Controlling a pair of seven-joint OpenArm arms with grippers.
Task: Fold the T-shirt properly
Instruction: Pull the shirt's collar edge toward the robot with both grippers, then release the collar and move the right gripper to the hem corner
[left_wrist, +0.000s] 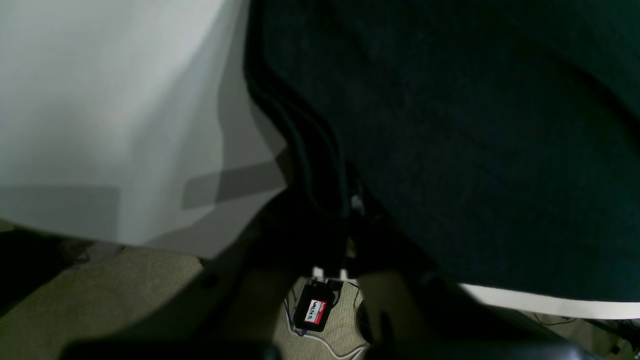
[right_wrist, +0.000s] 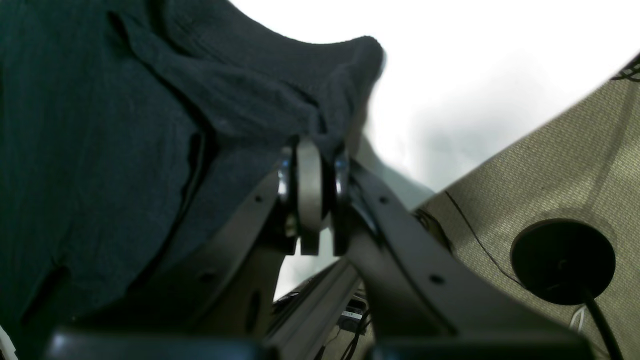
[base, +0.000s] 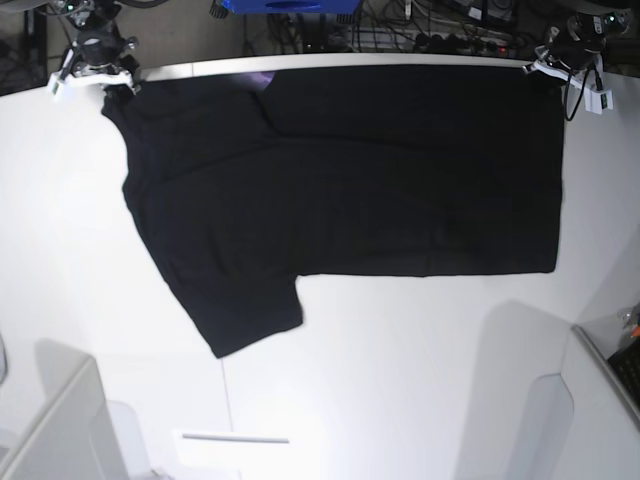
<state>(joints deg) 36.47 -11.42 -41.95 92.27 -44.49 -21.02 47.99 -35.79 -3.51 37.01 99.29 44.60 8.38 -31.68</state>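
The black T-shirt (base: 400, 170) lies spread flat on the white table (base: 400, 380), its top edge along the far side and one sleeve (base: 250, 320) pointing toward the near left. My left gripper (base: 541, 68) is at the shirt's far right corner. In the left wrist view this left gripper (left_wrist: 346, 220) is shut on the cloth's hem, with the T-shirt (left_wrist: 475, 150) filling the right side. My right gripper (base: 118, 86) is at the far left corner. Close up, the right gripper (right_wrist: 312, 150) pinches a bunched fold of the T-shirt (right_wrist: 100, 125).
Both held corners sit at the table's far edge, beyond which is carpeted floor. A black box with a red label (left_wrist: 313, 311) and cables lie on that floor, as does a round black base (right_wrist: 562, 260). Grey panels (base: 60, 430) stand at the near corners.
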